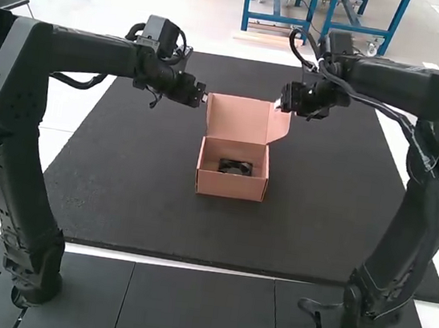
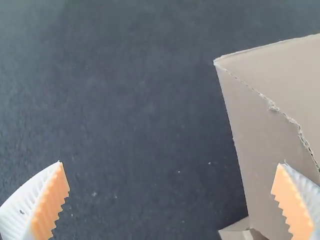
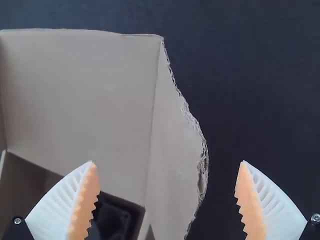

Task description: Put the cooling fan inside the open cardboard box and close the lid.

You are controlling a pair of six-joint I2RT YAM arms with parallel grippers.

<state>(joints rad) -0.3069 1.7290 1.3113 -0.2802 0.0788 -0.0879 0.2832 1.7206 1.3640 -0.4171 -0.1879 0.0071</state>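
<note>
A small tan cardboard box [image 1: 231, 179] sits mid-mat with its lid [image 1: 238, 119] standing upright at the back. The black cooling fan [image 1: 234, 167] lies inside it; a dark corner of the fan [image 3: 114, 218] shows in the right wrist view. My left gripper [image 1: 197, 96] hovers open just left of the lid's top edge, the lid's outer face [image 2: 272, 135] beside one of its fingers [image 2: 292, 205]. My right gripper [image 1: 286, 98] hovers open at the lid's upper right, straddling the torn side flap [image 3: 175, 165].
The box rests on a large black mat [image 1: 121, 175] that covers most of the white table [image 1: 10, 153]. Bare mat lies on all sides of the box.
</note>
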